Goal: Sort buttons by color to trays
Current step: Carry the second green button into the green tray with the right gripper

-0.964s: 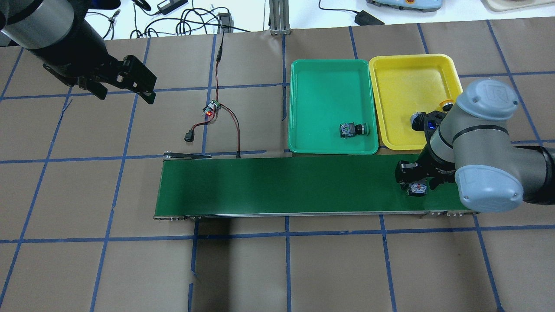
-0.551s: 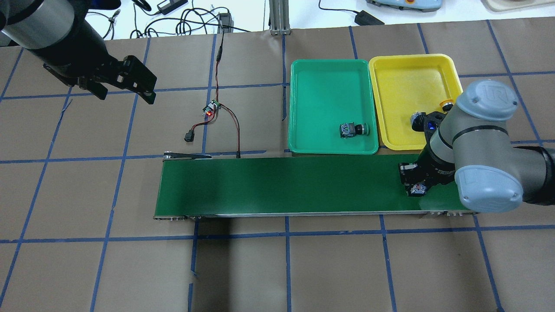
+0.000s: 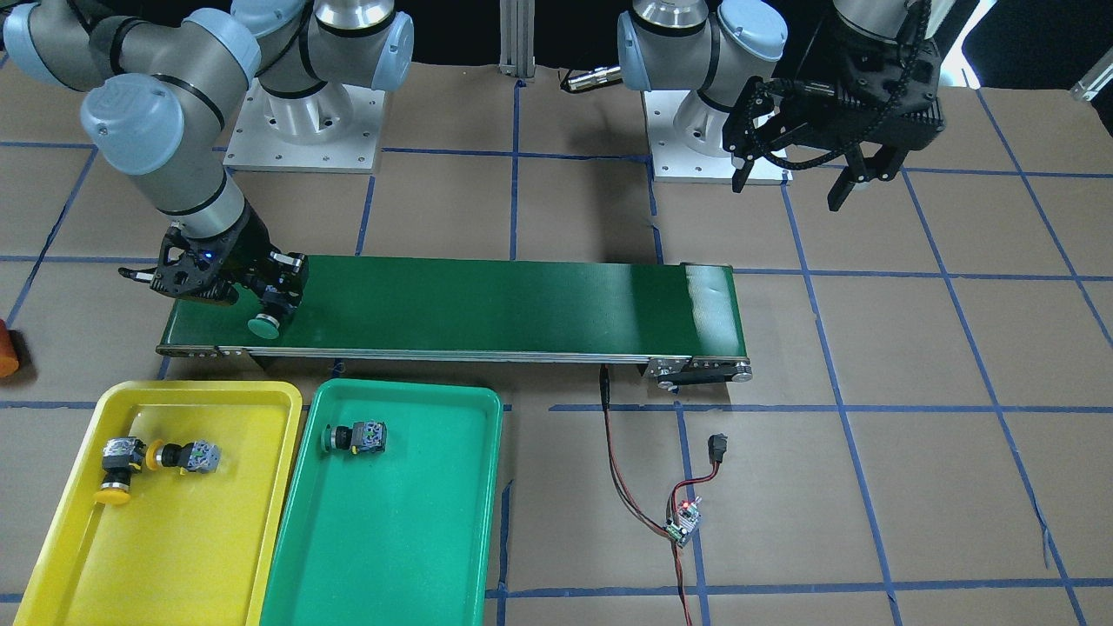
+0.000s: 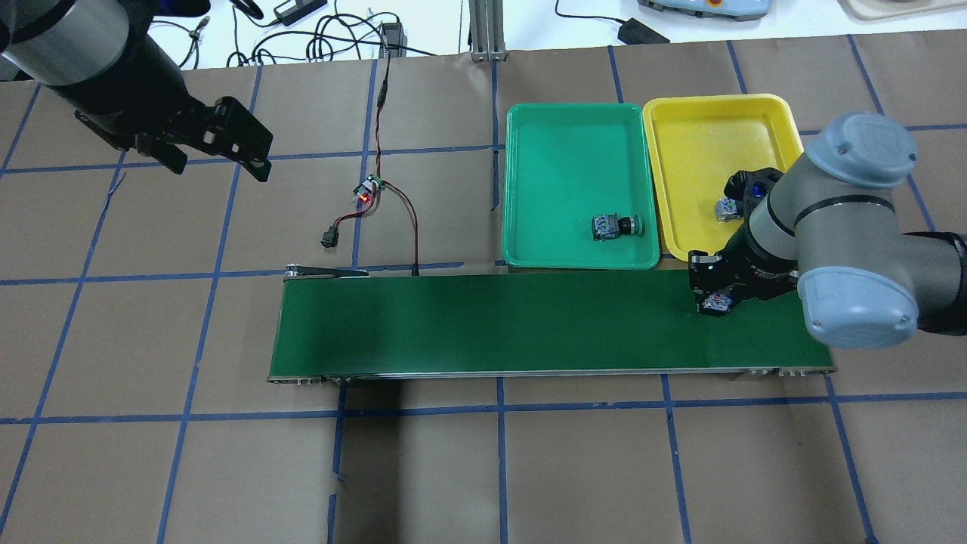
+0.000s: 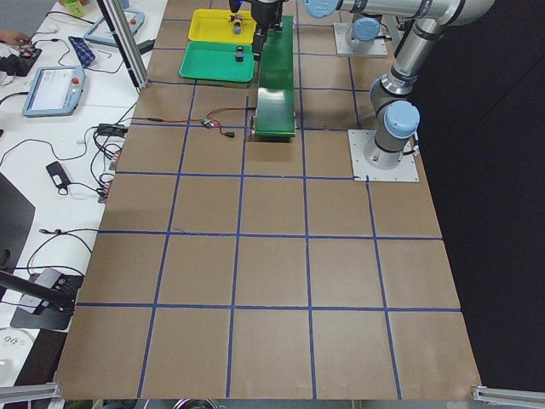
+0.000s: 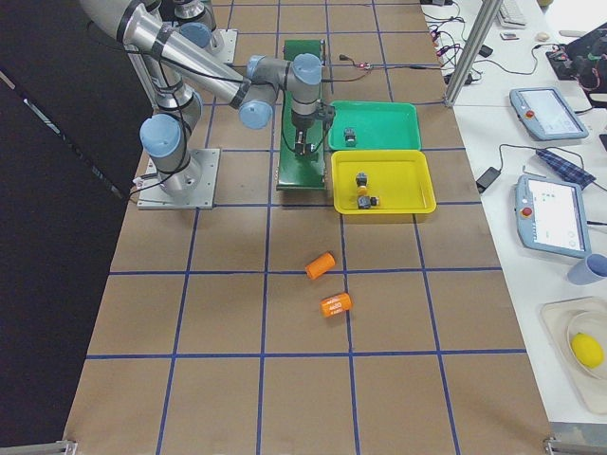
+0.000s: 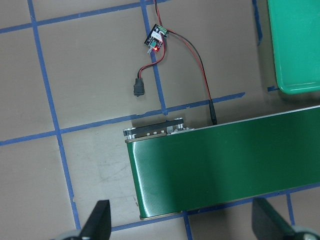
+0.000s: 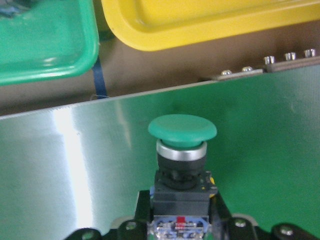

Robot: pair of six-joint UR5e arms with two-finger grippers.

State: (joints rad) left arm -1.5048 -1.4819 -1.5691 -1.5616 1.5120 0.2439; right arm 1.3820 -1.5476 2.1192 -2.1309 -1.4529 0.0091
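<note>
Since a second ago the right gripper (image 4: pixel 714 293) has closed and carried its load across the long dark-green conveyor belt (image 4: pixel 491 325). It went from the belt's edge on the robot's side towards the edge away from the robot, staying at the belt's right-hand end. Its fingers are clenched on a small green-capped push-button (image 8: pixel 182 131) with a black body and grey rear block. They grip the rear block, and the cap points out towards the trays (whether the button is clear of the belt's surface I cannot tell).

Just beyond that far edge of the belt two shallow rectangular plastic trays lie side by side. The green tray (image 4: pixel 566 151) sits beside the yellow tray (image 4: pixel 710 136), which is nearer the belt's right end. A second green-capped button (image 4: pixel 616 226) lies on its side in the green tray, in the part close to the belt. Two yellow-capped buttons (image 3: pixel 116 474) (image 3: pixel 184 456) lie together in the yellow tray, one's cap against the other's body.

The left gripper (image 3: pixel 789 191) has not shifted. It hangs over the brown paper-covered table (image 4: pixel 151 340), well apart from the belt's left end, fingers spread wide with nothing between them. A small circuit board with a red light (image 4: pixel 369 189), on red and black wires, lies on the table beyond the belt's far edge, near its left end.
</note>
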